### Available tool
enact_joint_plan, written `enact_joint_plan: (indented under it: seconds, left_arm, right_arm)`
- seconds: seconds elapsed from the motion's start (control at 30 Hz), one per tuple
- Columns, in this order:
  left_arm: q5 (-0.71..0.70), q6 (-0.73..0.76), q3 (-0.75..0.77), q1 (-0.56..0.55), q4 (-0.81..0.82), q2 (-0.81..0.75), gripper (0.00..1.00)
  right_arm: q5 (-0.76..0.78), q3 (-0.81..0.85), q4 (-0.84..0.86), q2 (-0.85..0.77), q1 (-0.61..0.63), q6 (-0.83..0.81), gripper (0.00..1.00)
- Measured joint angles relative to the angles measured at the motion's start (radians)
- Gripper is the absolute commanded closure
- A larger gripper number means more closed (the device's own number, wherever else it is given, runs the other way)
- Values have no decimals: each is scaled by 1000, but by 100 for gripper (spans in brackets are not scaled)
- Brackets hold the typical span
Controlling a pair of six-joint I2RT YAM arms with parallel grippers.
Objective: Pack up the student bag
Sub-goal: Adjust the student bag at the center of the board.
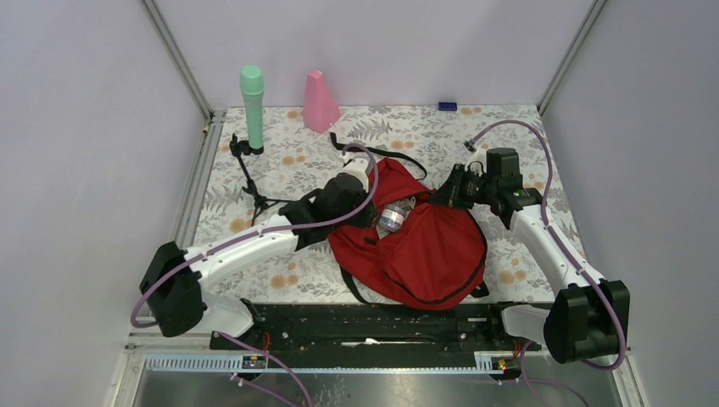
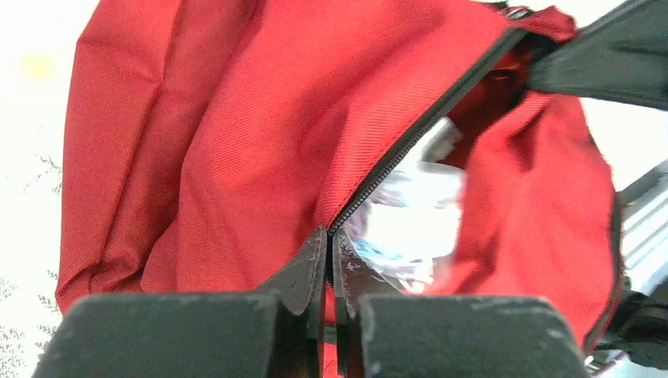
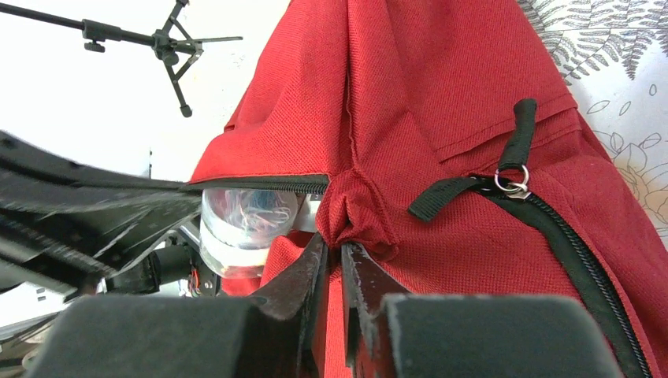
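Nearest the arm bases, the backpack (image 1: 424, 254) is recorded lying flat on the counter (image 1: 509, 127), between the two arms, with its mouth on the far-left side. The left end effector (image 2: 328, 236) is pressed together at the edge of that mouth. The black zip line runs straight into the fingertips, and a strip of red cloth appears to be nipped between them. The right end effector (image 3: 332, 246) is closed on a bunched fold of red cloth at the other end of the opening, near the zip pull (image 3: 516, 183). The two grips are judged to be set at opposite ends so that the mouth can be kept taut or spread. A clear jar (image 1: 392, 218) is lodged in the opening, partly under the zip edge; its contents cannot be made out. Packing is judged part done, as the jar is not fully inside and the zip is undone. Farther back, well apart from the backpack, a green microphone (image 1: 252, 93) is noted with a black tripod (image 1: 254, 182) beside it, then a pink cone (image 1: 320, 102), and a small blue item (image 1: 447, 106) at the far edge.
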Motion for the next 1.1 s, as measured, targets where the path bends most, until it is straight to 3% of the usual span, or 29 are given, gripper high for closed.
enact_joint_plan:
  seconds: [0.2,0.53,0.6,0.73,0.8,0.9,1.1]
  left_arm:
    - [8,18,-3,-18,35,-93,100]
    - [31,19,-5,-27,34,-89,99]
    - [43,20,-5,-31,39,-82,87]
    - [66,35,-11,-35,60,-78,33]
    - [73,39,-23,-36,79,-87,18]
    - [56,38,-61,-38,85,-125,9]
    - [-11,-39,-151,-10,50,-251,4]
  right_arm:
    - [15,25,-7,-1,0,2,74]
    - [19,65,26,-37,0,2,57]
    - [19,65,27,-42,0,2,52]
    - [19,65,27,-59,0,-5,44]
    - [19,64,27,-75,0,-21,41]
    - [19,58,27,-127,1,-72,38]
    - [37,45,22,-291,91,-236,37]
